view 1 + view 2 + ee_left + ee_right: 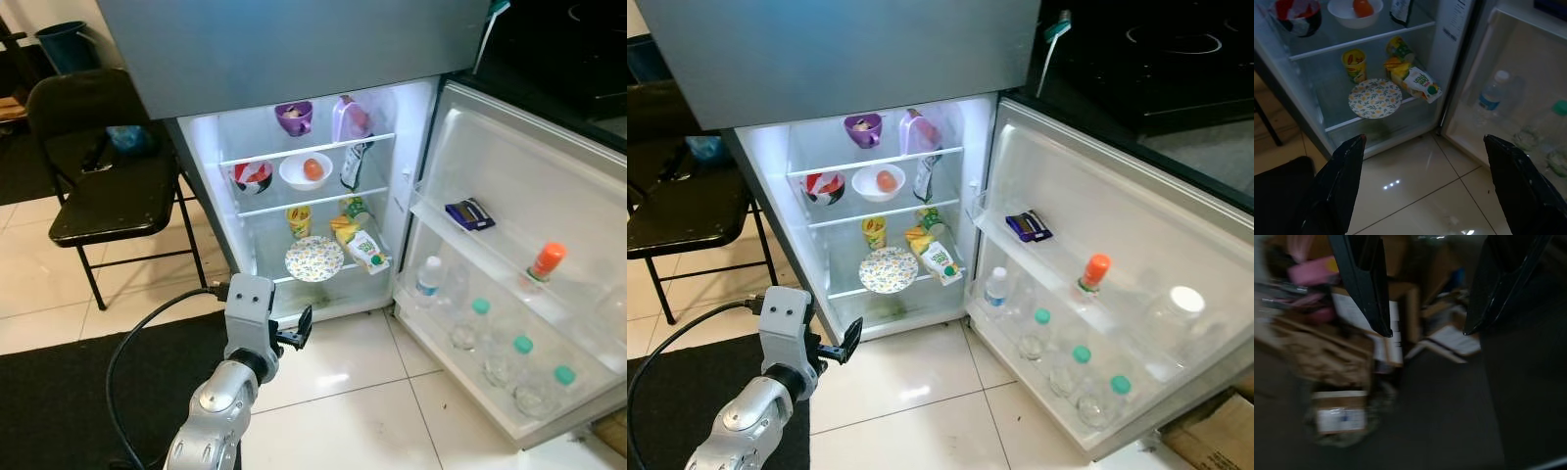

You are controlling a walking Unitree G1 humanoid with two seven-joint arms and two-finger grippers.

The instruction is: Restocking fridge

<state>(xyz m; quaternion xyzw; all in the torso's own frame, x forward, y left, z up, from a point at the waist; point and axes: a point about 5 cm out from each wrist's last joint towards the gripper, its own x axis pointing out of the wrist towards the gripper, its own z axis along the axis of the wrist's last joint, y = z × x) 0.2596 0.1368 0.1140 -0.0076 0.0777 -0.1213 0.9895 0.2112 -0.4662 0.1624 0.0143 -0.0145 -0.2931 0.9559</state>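
Left gripper (pixel 1422 142) hangs released and empty before the open fridge (pixel 411 108); right gripper (pixel 1427 333) spread too.

Fridge (pixel 411 127) stands open, interior lit. Floral plate (pixel 314 258) and juice carton (pixel 366 251) lie on the lower shelf. Door rack holds clear bottles (pixel 517 360).

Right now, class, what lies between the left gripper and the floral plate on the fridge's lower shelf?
Only bare floor tile, then the fridge's bottom lip: the left wrist view shows nothing else between the left gripper and the floral plate.
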